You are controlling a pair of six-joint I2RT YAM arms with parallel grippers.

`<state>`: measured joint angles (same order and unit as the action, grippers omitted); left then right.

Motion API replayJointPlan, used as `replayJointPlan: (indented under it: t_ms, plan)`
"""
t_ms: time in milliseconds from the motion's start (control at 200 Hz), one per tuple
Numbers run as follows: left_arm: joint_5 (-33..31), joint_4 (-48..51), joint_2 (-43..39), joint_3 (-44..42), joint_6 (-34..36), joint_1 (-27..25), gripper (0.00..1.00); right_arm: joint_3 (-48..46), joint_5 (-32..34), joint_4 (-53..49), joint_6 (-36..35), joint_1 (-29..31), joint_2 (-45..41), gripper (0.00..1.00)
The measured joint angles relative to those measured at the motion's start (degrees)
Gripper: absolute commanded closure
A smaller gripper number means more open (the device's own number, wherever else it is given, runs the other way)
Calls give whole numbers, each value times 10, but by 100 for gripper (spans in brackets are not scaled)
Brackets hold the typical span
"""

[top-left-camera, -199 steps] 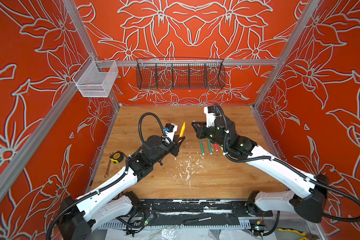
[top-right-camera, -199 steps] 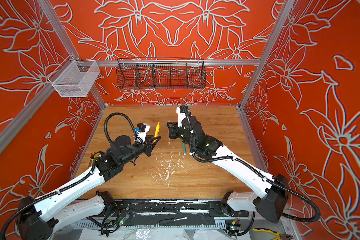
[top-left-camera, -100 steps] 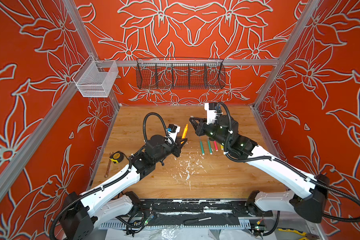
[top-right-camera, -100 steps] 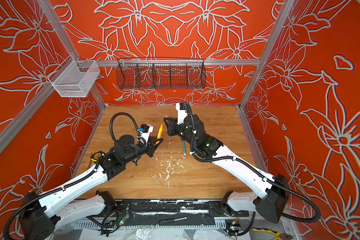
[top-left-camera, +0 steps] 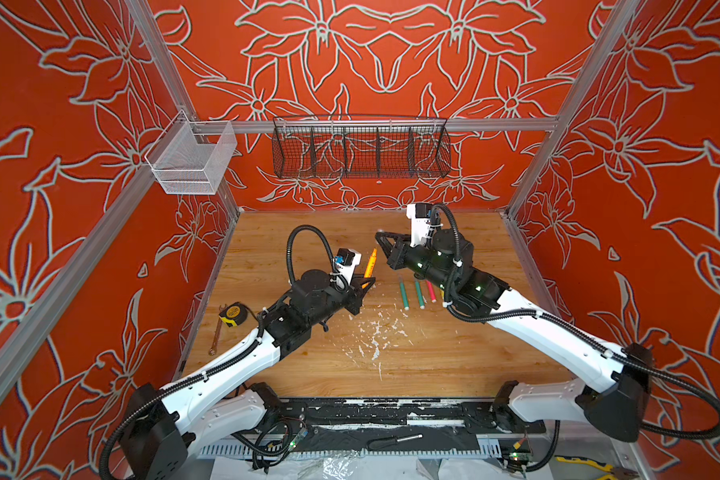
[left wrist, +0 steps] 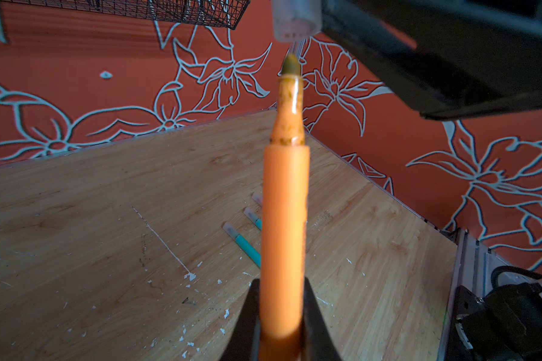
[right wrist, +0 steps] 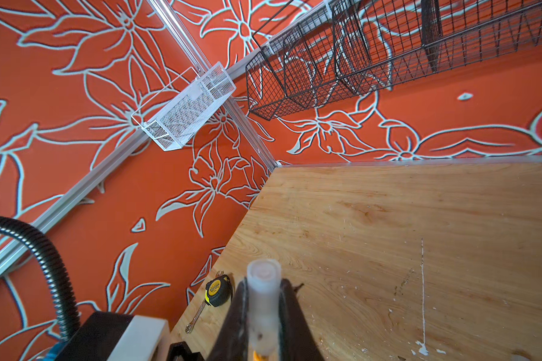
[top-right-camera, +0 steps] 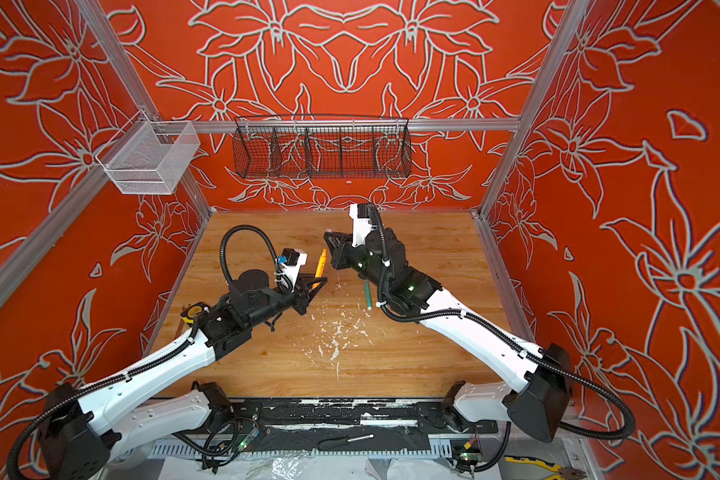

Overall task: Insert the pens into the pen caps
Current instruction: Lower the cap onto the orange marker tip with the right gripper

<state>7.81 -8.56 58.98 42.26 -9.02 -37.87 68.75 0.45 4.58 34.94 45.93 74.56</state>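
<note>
Your left gripper (left wrist: 281,312) is clamped on the lower half of the slim orange marker pen (left wrist: 283,225). The pen is lifted clear of the scuffed wooden tabletop (top-left-camera: 433,353), with its darkened pointed tip free and aimed away from the jaws. Your right gripper (right wrist: 263,315) is closed around the small clear plastic pen cap (right wrist: 263,287), gripping it by its sides with one end poking out past the fingertips. In the left wrist view the cap's open mouth sits just beyond the pen's tip, close to in line with it, with a small gap between them, so the tip is not yet inside. In a top view the two grippers face each other above the middle of the table. Two teal-green pens (top-left-camera: 404,293) and a pink pen (top-left-camera: 431,291) lie side by side on the wood beneath your right arm.
</note>
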Motion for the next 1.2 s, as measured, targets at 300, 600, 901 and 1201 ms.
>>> replayJointPlan:
  t_ms: [300, 600, 901, 1201]
  plan:
    - [0, 0, 0, 0, 0, 0, 100, -1, -9, 0, 10, 0, 2, 93]
    - [-7, 2, 0, 0, -6, 0, 100, -17, -21, 9, 23, 4, 4, 93]
    - [-20, 3, 0, 0, -14, 0, 100, -41, -24, 39, 28, 14, 4, 89]
    - [-31, 3, 1, 0, -13, 0, 100, -65, -9, 82, 27, 23, 2, 87]
